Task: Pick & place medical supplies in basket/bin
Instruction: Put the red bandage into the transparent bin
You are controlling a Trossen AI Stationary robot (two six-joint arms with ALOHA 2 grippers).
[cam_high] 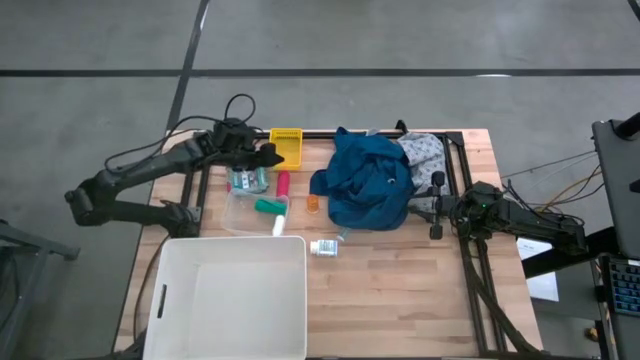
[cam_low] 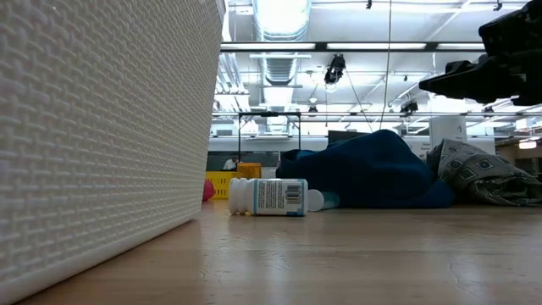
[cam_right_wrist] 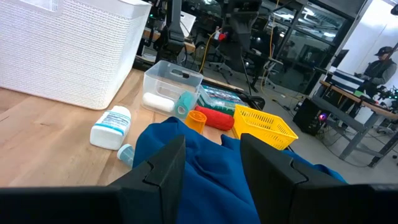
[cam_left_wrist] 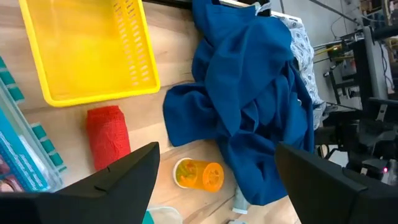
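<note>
The white tub (cam_high: 235, 242) stands at the table's near left. A blue garment (cam_high: 368, 180) lies heaped at the far middle, with the grey speckled cloth (cam_high: 425, 152) against its right side. A red roll (cam_high: 283, 184), an orange bottle and a white bottle (cam_high: 324, 247) lie on the wood between garment and tub, and a green bottle in a clear plastic box. My left gripper (cam_high: 268, 157) hovers open by the red roll (cam_left_wrist: 109, 134). My right gripper (cam_high: 437, 206) is only partly open at the garment's right edge (cam_right_wrist: 205, 180).
A yellow basket (cam_high: 287, 146) sits at the far edge beside my left gripper. A clear plastic box (cam_high: 250, 205) and a teal-printed pack (cam_high: 248, 180) lie left of the red roll. Bare wood stretches right of the tub. A person (cam_right_wrist: 380, 59) is in the room behind.
</note>
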